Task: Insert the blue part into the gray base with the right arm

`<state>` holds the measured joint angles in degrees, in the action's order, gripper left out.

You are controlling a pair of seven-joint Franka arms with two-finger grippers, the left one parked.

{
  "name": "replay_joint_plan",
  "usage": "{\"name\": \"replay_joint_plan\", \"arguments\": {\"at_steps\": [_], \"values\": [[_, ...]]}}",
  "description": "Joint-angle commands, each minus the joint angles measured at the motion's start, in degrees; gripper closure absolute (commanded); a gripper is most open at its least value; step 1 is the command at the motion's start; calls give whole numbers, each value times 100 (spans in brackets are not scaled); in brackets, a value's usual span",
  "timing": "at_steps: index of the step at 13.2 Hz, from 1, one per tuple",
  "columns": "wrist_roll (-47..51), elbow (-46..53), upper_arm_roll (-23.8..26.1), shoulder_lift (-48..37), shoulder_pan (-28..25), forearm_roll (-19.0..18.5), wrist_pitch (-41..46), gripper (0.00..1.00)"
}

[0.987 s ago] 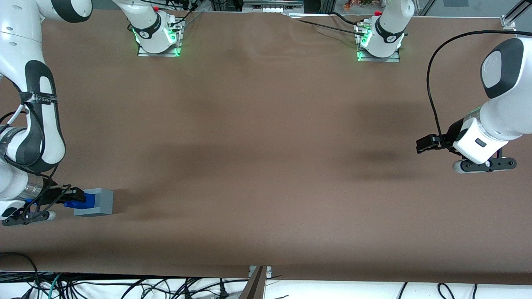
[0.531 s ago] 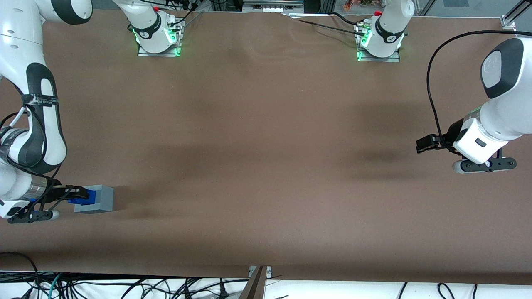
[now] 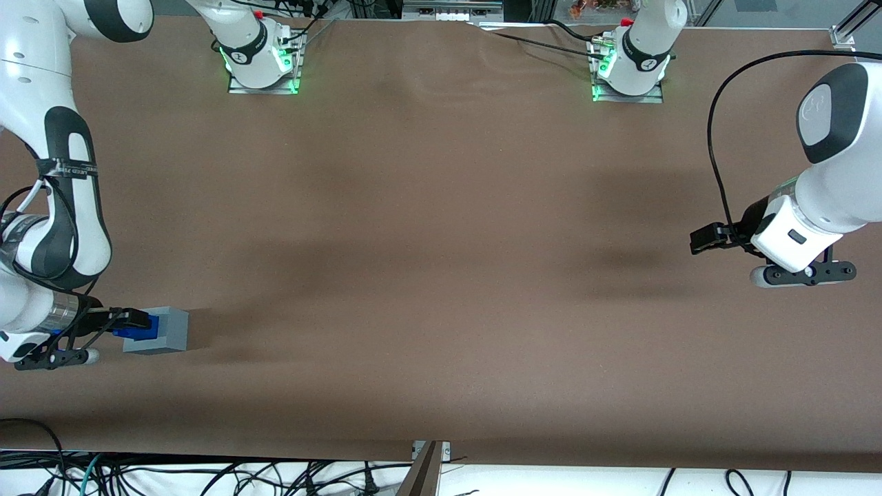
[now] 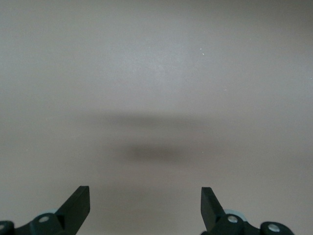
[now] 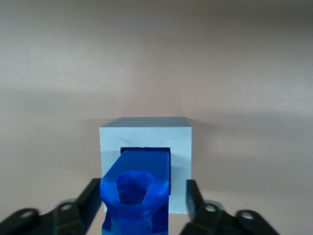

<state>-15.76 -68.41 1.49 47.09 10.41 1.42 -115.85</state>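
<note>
My black two-finger pincer [image 3: 138, 321] sits low at the working arm's end of the brown bench [image 3: 441, 275], right up against the light gray plastic cube-like base [image 3: 167, 331]. In my wrist view the small bright blue plastic part [image 5: 137, 193] is poking into the square hole in the gray base [image 5: 145, 147]. Its bumpy end sticks out toward the pincer [image 5: 139, 208]. A black finger [image 5: 88, 203] stands on each side of the blue part [image 3: 141, 329], with a small gap showing next to each one, so the pincer looks a little open and not squeezing. The base rests on the bench.
</note>
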Motion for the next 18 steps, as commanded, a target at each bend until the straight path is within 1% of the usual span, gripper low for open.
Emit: {"name": "replay_joint_plan", "arguments": {"at_steps": [1,3,6,10,11,13,16,18], "values": [[29,213,62,-15,5,-37,-77,1],[11,432,80,-59,-39,-28,-87,1],[11,442,220,-532,-74,25,149,1],[81,416,290,-1217,-100,25,1728,1],[81,381,282,-1367,-127,16,2002,1],[55,93,282,-1832,-127,-37,2075,1],[72,-1198,282,-3088,-127,-63,1996,1],[64,-1333,264,-3476,-118,-54,1996,1]]}}
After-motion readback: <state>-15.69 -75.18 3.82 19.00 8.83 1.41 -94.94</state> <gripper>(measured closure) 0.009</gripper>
